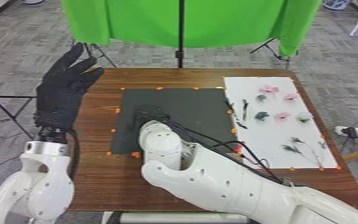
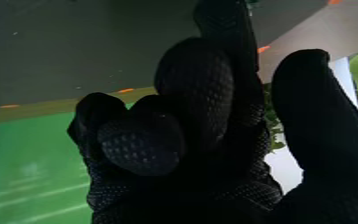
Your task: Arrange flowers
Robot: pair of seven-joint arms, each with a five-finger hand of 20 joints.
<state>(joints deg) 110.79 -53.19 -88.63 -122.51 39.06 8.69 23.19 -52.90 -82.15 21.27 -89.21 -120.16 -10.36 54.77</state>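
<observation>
Right fingers partly bent, green leaves visible between them and thumb, grip unclear.

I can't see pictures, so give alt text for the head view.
Black-gloved right robot hand over a dark rectangular mat on a brown wooden table, with pink flowers on a white rectangular sheet at right and the black-gloved left hand at left.

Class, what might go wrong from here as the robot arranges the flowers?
The loose black cables along the white right arm run close to the white sheet; if the arm swings across, they might drag the thin dark stems lying there. The small pink bloom lies near a dark teal one, so picking one may nudge the other.
</observation>
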